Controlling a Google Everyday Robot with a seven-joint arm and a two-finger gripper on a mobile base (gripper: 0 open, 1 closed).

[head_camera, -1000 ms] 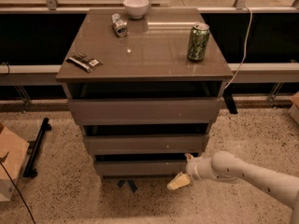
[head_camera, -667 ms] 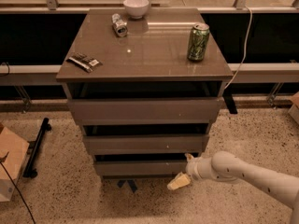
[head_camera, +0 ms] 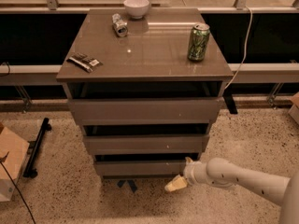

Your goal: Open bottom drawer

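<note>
The bottom drawer [head_camera: 140, 168] is the lowest of three taupe-grey fronts on the cabinet, with a dark gap above it. It stands out less than the two drawers above. My gripper [head_camera: 182, 173] is at the right end of the bottom drawer front, low near the floor. The white arm [head_camera: 243, 178] reaches in from the lower right. Whether the gripper touches the drawer front cannot be told.
The cabinet top [head_camera: 154, 55] holds a green can [head_camera: 198, 42], a white bowl [head_camera: 136, 7], a small lying can [head_camera: 120, 25] and a dark snack wrapper [head_camera: 84, 61]. A cardboard box [head_camera: 9, 164] and a black stand [head_camera: 36, 148] lie on the floor at left. A cable [head_camera: 243, 50] hangs at right.
</note>
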